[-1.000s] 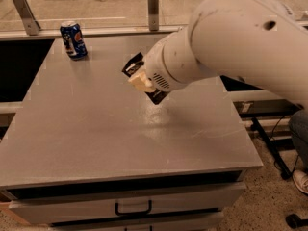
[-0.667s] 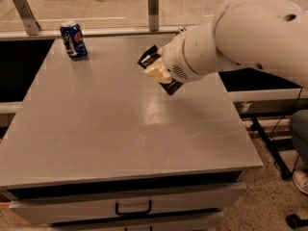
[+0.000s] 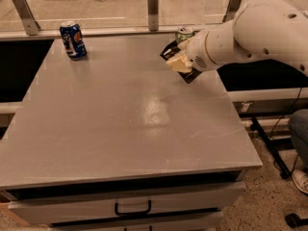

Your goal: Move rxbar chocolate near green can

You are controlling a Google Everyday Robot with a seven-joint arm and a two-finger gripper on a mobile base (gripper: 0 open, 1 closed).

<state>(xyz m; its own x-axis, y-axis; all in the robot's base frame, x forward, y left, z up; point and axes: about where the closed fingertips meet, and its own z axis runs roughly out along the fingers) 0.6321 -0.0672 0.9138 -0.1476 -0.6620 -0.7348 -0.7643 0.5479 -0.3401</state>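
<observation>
The tool [image 3: 179,62] hangs above the far right part of the table [image 3: 144,138], at the end of the thick white arm [image 3: 260,32] that reaches in from the right. It is gripping the snack bar [image 3: 190,76]. The pale fingers are clamped across the middle of the wrapper, and a dark corner sticks out above the tool and another below it. The bar is held tilted and clear of the table. Just behind the tool, partly hidden by it, stands the green can [image 3: 184,33], close to the table's back edge. A blue can [image 3: 73,41] stands well off to the tool's left, near the far left corner.

The bar looks light and flat, so its weight should not strain the grip. The wrapper is probably smooth and slick. The bar inside likely has some give, so a squeeze across the broad faces may bend it rather than break it. The hold across the middle seems sound, since the two ends balance each other and the bar should not swing. A grip nearer one end would probably let the bar droop or twist.

The bigger worry is the green can. A tall drink can, perhaps empty, would tip easily if the lower corner of the bar or the tool itself brushed it. The free table just in front of the can, under the tool, looks like the safer place to lay the bar down flat.
</observation>
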